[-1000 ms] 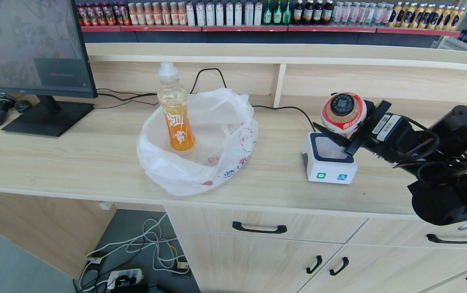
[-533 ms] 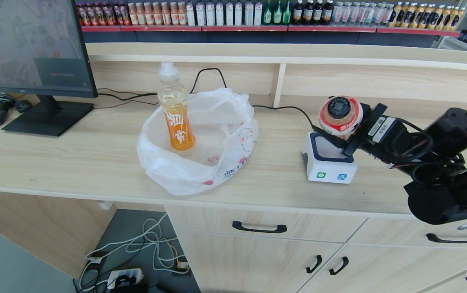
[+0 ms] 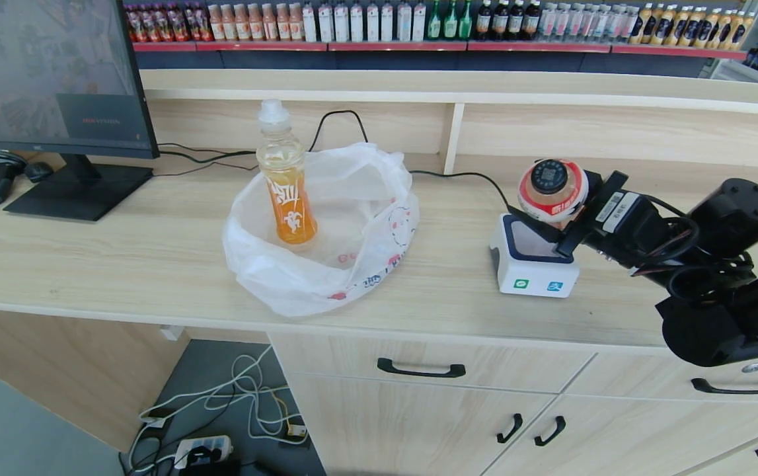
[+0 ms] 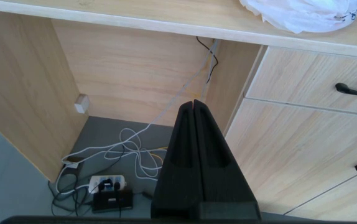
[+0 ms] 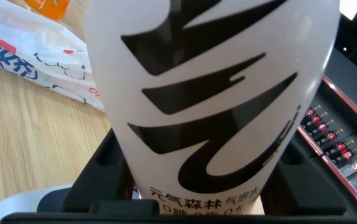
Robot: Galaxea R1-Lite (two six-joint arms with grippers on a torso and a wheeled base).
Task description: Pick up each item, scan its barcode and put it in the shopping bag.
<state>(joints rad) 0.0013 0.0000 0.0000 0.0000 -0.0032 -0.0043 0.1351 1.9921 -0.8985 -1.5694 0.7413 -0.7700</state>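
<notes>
The right gripper (image 3: pixel 560 208) is clenched on a white bottle (image 3: pixel 552 188), held on its side just above the scanner (image 3: pixel 534 268), dark cap turned toward the camera. Left of the scanner lies the open bag (image 3: pixel 326 264), with an orange bottle (image 3: pixel 284 185) upright inside it. A black cable (image 3: pixel 471 177) runs from behind the scanner past the bag's back. Far left of the scanner stands a monitor (image 3: pixel 48 73). The left gripper (image 4: pixel 194 109) hangs lower than the scanner's counter (image 3: pixel 121 264), before the cupboards, fingers pressed together on nothing
</notes>
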